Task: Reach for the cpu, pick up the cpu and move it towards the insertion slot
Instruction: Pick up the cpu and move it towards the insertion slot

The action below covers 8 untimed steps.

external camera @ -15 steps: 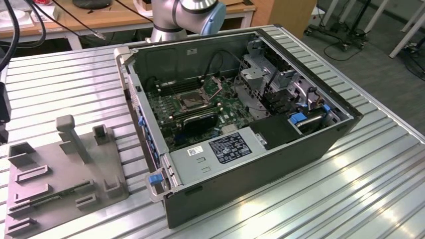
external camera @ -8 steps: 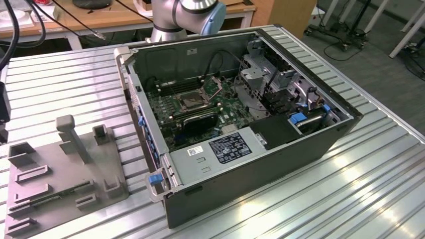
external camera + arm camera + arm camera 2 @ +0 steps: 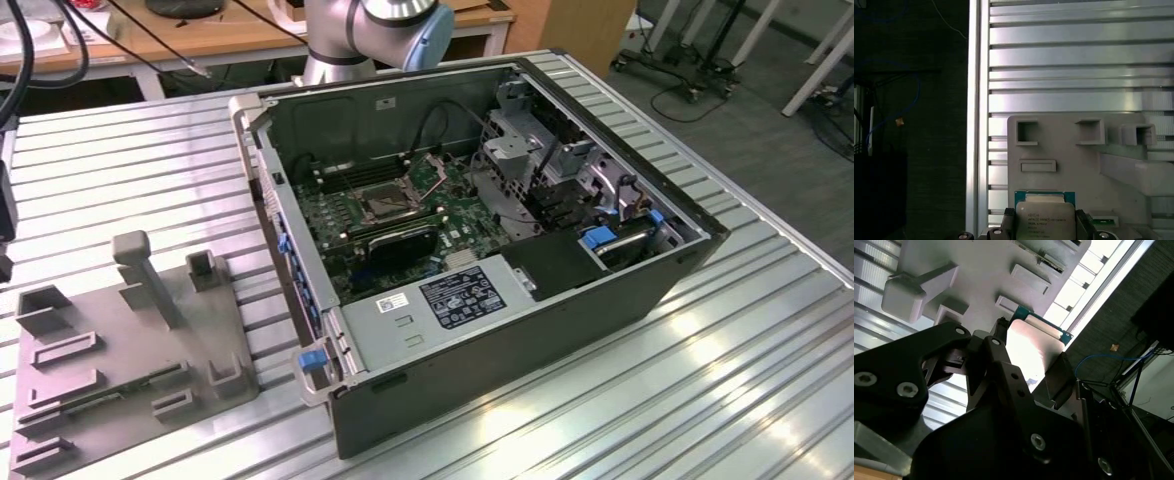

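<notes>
The cpu (image 3: pixel 1045 216), a pale metal square on a thin green board, is held in my gripper, well above the table. My gripper (image 3: pixel 1046 222) has one dark finger against each side of the chip and looks shut on it. In the second wrist view the cpu (image 3: pixel 1038 337) shines brightly between the black fingers (image 3: pixel 999 347), with the tray (image 3: pixel 984 270) behind it. The insertion slot (image 3: pixel 378 203), a shiny metal frame with a dark centre, sits on the green board inside the open computer case (image 3: pixel 534 330).
The grey tray (image 3: pixel 120 350) with raised blocks stands on the ribbed metal table (image 3: pixel 747 400) at the exterior view's left, beside the case. The arm's base (image 3: pixel 360 30) rises behind the case. The table's edge (image 3: pixel 974 125) drops to a dark floor.
</notes>
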Each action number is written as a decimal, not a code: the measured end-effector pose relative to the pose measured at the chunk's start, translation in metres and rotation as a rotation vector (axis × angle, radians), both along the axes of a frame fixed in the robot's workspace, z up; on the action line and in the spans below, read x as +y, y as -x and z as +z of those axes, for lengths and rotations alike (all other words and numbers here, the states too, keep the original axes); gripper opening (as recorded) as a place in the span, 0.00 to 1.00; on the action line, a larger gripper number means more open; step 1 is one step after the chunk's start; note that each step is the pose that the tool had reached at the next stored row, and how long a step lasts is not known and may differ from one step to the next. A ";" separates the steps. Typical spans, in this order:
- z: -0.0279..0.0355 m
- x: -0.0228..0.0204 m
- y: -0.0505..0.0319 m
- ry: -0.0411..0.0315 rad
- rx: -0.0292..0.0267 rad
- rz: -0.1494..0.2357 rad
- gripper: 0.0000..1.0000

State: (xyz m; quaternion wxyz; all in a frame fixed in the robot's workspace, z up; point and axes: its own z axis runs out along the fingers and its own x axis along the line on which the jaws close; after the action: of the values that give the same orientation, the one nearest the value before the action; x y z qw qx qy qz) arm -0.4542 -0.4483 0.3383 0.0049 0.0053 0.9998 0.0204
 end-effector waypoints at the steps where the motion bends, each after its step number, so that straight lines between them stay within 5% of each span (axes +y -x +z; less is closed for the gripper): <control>1: 0.0009 0.0000 0.0000 -0.0001 -0.0002 0.000 0.55; 8: 0.0089 0.0000 0.0000 -0.0001 -0.0001 0.000 0.55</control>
State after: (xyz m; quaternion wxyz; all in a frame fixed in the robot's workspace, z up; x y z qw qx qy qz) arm -0.4542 -0.4483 0.3472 0.0049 0.0053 0.9998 0.0204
